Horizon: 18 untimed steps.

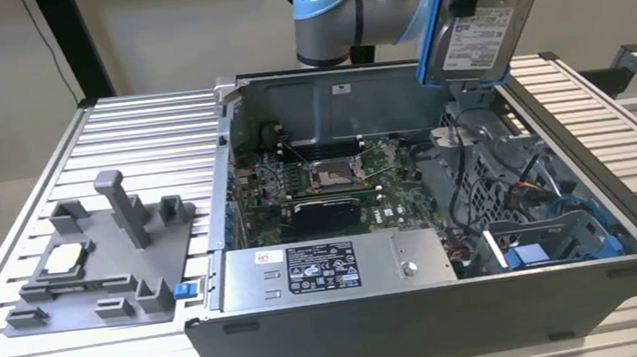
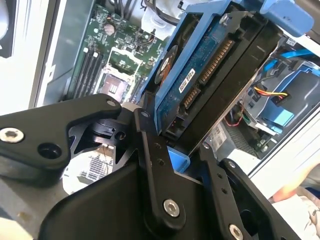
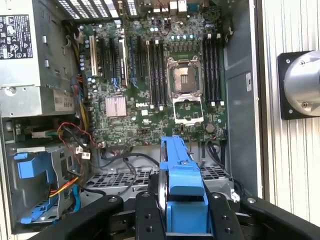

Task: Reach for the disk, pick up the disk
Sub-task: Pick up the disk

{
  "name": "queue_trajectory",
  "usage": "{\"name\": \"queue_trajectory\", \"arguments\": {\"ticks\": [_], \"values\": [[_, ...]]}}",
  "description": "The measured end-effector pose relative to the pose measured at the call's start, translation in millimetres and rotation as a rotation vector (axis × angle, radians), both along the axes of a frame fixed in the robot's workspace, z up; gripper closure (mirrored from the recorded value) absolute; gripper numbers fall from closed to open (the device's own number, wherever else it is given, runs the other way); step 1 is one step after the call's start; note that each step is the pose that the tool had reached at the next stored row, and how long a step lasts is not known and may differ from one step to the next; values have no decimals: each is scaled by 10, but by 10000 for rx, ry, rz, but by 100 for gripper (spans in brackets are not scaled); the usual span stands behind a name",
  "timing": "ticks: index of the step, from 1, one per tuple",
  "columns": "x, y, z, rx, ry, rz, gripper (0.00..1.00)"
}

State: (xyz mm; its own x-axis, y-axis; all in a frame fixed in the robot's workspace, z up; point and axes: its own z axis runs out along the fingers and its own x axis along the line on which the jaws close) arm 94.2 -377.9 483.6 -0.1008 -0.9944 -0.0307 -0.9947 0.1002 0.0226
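While lifted above the open computer case, disk sits clamped betw. jaws, upright.

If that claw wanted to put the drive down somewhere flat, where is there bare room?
The ribbed table lies bare between the grey fixture and the table's far edge, and again past the computer case at the exterior view's right. The case interior is crowded with cables. The claw holds the disk above it.

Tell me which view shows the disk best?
The exterior view: the disk hangs above the case with its label facing the camera. The second wrist view shows its underside and connector edge between the claw fingers. The first wrist view shows its blue bracket end-on.
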Motion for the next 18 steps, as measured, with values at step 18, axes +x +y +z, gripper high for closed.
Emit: {"name": "queue_trajectory", "arguments": {"ticks": [18], "values": [[0,-150,0,-1,0,-1,100]]}}
